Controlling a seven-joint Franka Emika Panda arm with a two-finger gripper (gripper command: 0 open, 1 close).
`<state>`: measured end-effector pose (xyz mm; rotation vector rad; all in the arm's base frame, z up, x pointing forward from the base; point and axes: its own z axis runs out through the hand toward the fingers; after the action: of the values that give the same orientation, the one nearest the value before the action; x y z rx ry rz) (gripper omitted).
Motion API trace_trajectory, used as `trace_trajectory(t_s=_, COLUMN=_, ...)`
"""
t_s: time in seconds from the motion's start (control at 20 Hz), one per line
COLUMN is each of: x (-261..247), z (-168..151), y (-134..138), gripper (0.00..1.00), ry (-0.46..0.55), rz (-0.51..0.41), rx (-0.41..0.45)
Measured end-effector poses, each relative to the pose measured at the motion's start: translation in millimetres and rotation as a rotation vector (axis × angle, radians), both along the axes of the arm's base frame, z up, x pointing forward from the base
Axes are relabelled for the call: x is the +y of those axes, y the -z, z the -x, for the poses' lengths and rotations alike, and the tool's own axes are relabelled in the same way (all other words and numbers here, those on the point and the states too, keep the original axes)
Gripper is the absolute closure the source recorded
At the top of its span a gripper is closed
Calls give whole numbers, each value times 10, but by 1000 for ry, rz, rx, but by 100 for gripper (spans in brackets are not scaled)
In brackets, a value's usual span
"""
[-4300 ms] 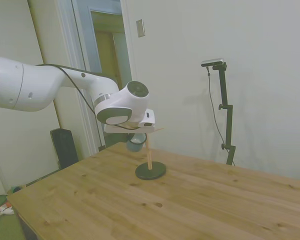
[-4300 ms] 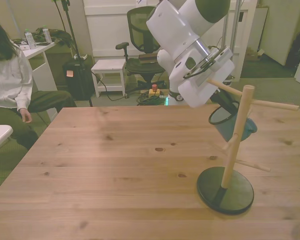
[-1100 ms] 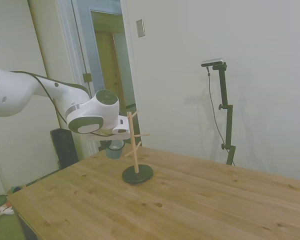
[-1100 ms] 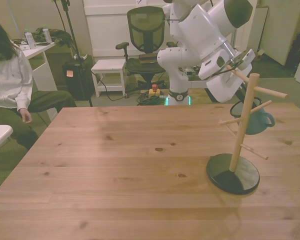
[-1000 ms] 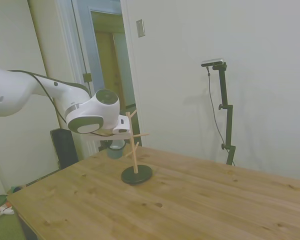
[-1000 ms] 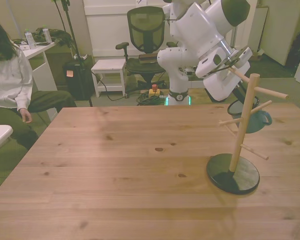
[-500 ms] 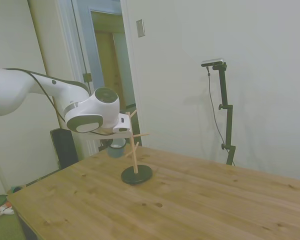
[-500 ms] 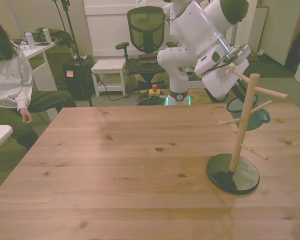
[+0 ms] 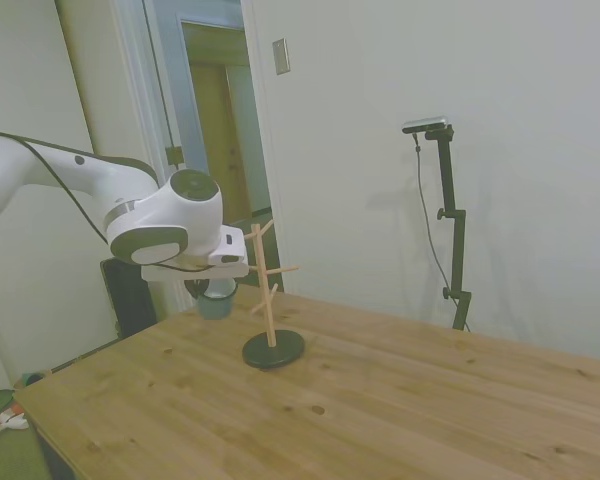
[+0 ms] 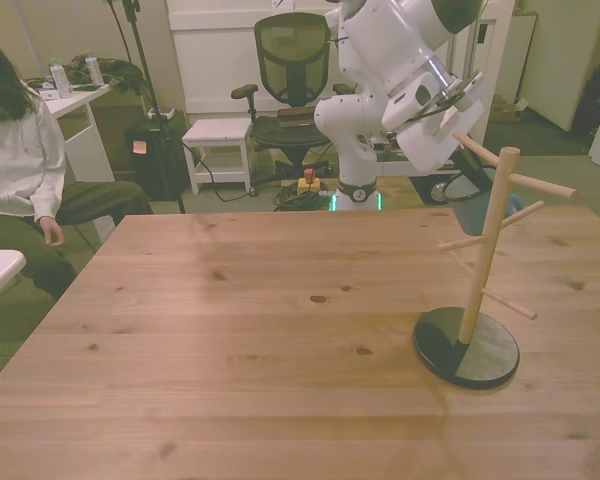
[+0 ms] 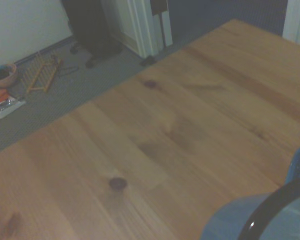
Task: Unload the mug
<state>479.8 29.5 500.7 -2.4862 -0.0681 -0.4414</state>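
Gripper (image 9: 216,288) clamps mug (image 9: 217,300), clear of peg stand (image 9: 271,303).

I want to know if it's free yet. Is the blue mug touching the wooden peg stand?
Apart. The side view shows wall and doorway between the mug hanging under the claw and the peg stand.

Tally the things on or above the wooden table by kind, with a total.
Light-blue enamel mugs: 1, held up in the air off the stand by the white arm's gripper
Wooden peg stands with dark round base: 1, upright on the wooden table
Total: 2
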Motion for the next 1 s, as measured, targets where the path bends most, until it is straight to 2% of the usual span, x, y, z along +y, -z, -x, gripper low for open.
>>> trace_trajectory(t_s=0.1, x=-135, z=158, y=-75, gripper=100, ry=35, rz=17, rx=26)
trace_trajectory(t_s=0.25, x=-447, z=316, y=-166, gripper=100, ry=147, rz=40, rx=76)
trace_trajectory(t_s=0.55, x=-1214, z=426, y=-157, gripper=100, ry=387, rz=150, rx=193)
trace_trajectory(t_s=0.8, x=-1741, z=272, y=-229, gripper=100, ry=584, rz=240, rx=174)
trace_trajectory(t_s=1.0, x=-1952, z=-47, y=11, gripper=100, ry=660, rz=272, rx=200)
